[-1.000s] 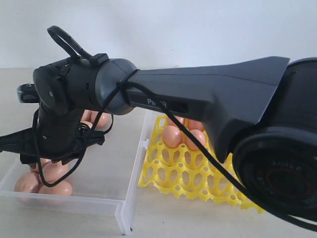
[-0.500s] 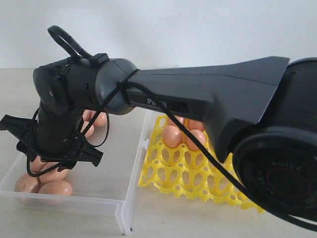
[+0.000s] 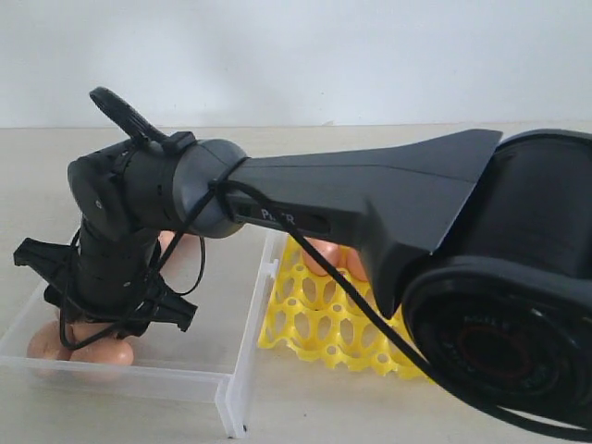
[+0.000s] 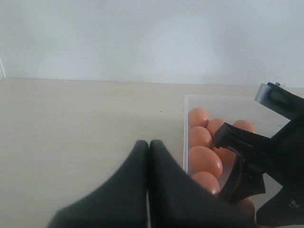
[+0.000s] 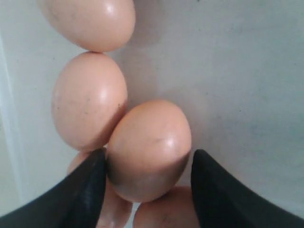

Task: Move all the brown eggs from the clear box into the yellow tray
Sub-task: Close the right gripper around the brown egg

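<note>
My right gripper (image 5: pixel 147 183) is open, low inside the clear box (image 3: pixel 217 319). Its fingers straddle one brown egg (image 5: pixel 149 147): one finger touches the egg's side, the other stands a little off it. More brown eggs (image 5: pixel 88 99) lie touching it along the box wall. In the exterior view the right wrist (image 3: pixel 106 277) hides most of that cluster, and two eggs (image 3: pixel 46 340) show under it. The yellow tray (image 3: pixel 314 319) sits beside the box, with a few eggs (image 3: pixel 319 252) at its far side. My left gripper (image 4: pixel 148 145) is shut and empty over the bare table, just outside the box.
The right arm's long dark link (image 3: pixel 370 199) crosses above the yellow tray and hides much of it. A black cable (image 3: pixel 199 268) loops off the wrist. The box's near wall (image 3: pixel 139 379) and corner stand close to the table's front.
The right arm has dropped, lowering its gripper into the clear box over the egg cluster. The wrist turned a little on the way. The jaw gap looks unchanged.
</note>
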Controlling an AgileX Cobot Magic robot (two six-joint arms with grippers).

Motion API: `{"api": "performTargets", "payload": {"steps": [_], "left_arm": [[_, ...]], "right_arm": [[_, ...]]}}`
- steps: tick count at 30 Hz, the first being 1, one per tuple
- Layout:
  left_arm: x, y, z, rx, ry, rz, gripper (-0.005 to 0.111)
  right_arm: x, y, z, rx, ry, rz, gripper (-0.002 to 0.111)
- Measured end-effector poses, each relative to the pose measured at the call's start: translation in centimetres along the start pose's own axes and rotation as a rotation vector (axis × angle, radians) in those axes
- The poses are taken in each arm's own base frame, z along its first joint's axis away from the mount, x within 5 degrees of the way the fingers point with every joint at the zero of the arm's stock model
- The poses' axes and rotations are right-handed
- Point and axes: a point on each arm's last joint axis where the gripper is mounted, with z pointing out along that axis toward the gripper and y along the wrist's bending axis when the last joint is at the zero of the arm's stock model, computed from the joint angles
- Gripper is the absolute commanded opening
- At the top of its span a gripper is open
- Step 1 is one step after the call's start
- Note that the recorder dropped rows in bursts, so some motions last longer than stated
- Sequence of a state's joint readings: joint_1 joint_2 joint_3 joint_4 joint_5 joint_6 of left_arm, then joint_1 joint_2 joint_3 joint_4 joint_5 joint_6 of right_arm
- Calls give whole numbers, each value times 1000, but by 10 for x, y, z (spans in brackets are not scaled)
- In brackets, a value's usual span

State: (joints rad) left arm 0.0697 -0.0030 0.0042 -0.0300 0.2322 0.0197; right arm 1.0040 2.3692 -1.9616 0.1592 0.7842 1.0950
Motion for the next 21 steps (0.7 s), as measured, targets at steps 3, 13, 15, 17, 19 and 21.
{"api": "performTargets", "payload": {"steps": [3,13,15,17,19,21], "left_arm": [[0,0,0,0,0,0,-4],[0,0,0,0,0,0,-4],[0,0,0,0,0,0,-4],[0,0,0,0,0,0,-4],[0,0,0,0,0,0,-4],[0,0,0,0,0,0,-4]], "right_arm": [[0,0,4,-11,-8,6,53],[-1,1,8,-31,-29,-4,53],[-2,2,8,-36,-40,-13,53],[-3,2,8,-35,-47,-20,53],[-3,1,8,-33,-50,-23,53],[-3,1,8,-32,-51,-25,53]]}}
